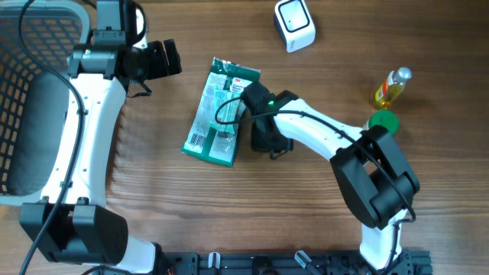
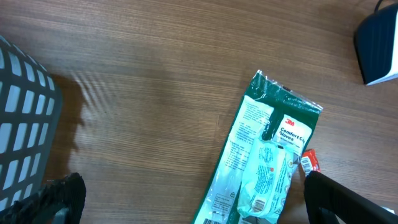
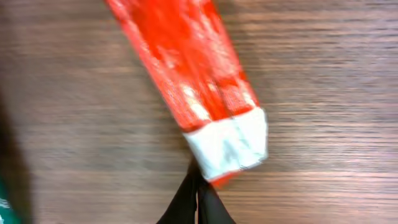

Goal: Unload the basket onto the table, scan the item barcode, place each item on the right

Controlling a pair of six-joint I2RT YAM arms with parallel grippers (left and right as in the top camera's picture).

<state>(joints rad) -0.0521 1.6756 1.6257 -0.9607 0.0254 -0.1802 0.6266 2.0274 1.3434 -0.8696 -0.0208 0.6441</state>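
Because the right tool (image 3: 198,198) is closed with its dark tips meeting right at the lower edge of the red film sachet with a white end (image 3: 199,81), it looks to be only beside the white seal rather than holding it. That sachet is just beside the right edge of the flat green plastic 3M pack (image 1: 221,114), mid-way across the brown wooden worktop (image 1: 191,214). From overhead it is hidden beneath the right wrist, and I cannot tell whether it rests on the wood or is lifted clear.

By its look I judge it very light, thin and limp. Glossy film like this will droop or swing from a corner grip and could slide out between the tips. A firm purchase would be further in across the white end, where the film should be flattest and stiffest, leaving the printed red face uncovered.

A barcode shows on its white end in the left wrist view, so that face must turn toward the white boxy scanner (image 1: 294,24) at the far edge. The left tool (image 1: 164,59) hangs wide open and empty near the grey mesh basket (image 1: 30,92).
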